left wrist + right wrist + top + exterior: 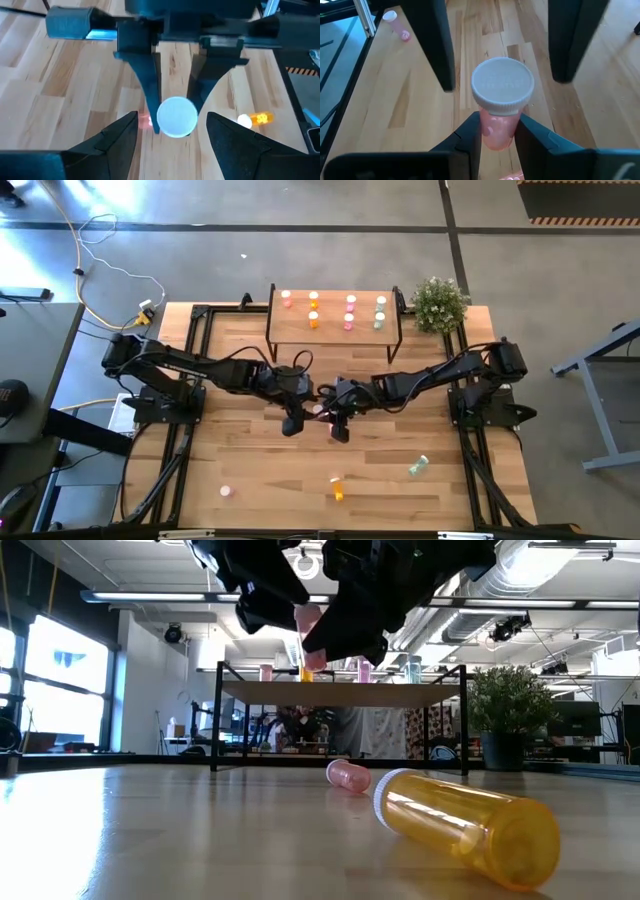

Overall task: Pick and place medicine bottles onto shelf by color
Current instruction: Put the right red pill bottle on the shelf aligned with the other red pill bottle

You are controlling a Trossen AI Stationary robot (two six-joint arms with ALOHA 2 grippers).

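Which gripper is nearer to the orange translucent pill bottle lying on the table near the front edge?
The right gripper is nearer. It hangs above mid-table, behind the orange translucent pill bottle, shut on a pink bottle. The left gripper hangs beside it, farther to the left, open.

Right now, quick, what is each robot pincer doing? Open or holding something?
Left pincer: open, its fingers standing either side of the pink bottle, not gripping it.
Right pincer: closed on that pink bottle, held up above the table.

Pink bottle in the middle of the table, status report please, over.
Right gripper shut on the pink bottle, cap toward the left gripper. Left gripper open around the cap, not gripping. Handover mid-air above table centre. Nothing in the way.
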